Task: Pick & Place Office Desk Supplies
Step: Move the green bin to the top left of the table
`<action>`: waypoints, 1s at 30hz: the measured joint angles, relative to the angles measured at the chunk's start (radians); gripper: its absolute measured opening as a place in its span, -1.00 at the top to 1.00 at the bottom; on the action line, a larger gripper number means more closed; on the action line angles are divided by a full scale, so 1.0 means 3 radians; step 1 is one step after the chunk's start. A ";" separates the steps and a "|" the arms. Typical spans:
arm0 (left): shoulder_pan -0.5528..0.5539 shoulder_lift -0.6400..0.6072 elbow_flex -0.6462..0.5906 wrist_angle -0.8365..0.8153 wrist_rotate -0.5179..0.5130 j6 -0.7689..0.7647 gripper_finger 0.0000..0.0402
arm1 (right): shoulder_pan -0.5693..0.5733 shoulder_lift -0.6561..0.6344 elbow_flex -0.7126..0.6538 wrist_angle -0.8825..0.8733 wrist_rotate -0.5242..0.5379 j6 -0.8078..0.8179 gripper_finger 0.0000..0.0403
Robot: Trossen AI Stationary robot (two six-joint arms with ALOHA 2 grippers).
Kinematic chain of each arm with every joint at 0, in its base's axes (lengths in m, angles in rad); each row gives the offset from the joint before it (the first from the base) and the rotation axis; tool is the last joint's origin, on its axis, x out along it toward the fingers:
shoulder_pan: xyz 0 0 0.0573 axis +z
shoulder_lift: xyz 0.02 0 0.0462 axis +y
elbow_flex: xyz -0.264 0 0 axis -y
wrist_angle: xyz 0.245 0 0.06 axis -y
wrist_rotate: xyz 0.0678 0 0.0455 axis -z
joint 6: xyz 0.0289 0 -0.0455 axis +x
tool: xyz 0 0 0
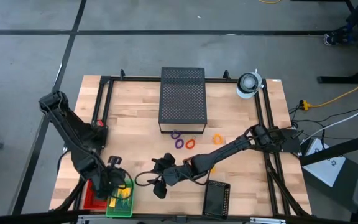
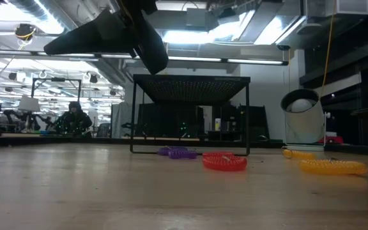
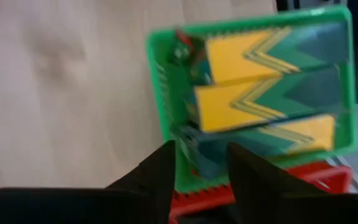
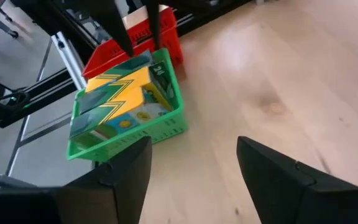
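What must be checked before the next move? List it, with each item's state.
1. Right pincer open, empty: ok.
2. Left pincer clear of the green plastic basket: not ok; it hangs at the rim.
3. Yellow-and-green crayon boxes inside the basket: ok.
4. Thin purple ring and red coiled ring lie in the open on the wooden table: ok.
5. Small black clips located: cannot tell.

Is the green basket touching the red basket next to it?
Touching. In the right wrist view, the green basket has its far corner pressed against the red basket, with no table visible between them. The left wrist view agrees: the red rim sits directly against the green wall.
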 joint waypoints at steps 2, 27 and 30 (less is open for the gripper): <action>-0.0047 0.0000 0.0000 0.0003 0.0070 -0.0126 0.43 | -0.0015 0.0000 0.0000 0.0000 -0.0001 -0.0044 -0.17; -0.0077 0.0273 -0.0009 0.0341 0.0698 -0.0306 0.99 | -0.0108 -0.0004 0.0001 0.0000 -0.0175 -0.0159 -0.17; -0.0044 0.0452 -0.0008 0.0368 0.0815 -0.0262 0.99 | -0.0108 -0.0004 0.0001 0.0000 -0.0206 -0.0160 -0.17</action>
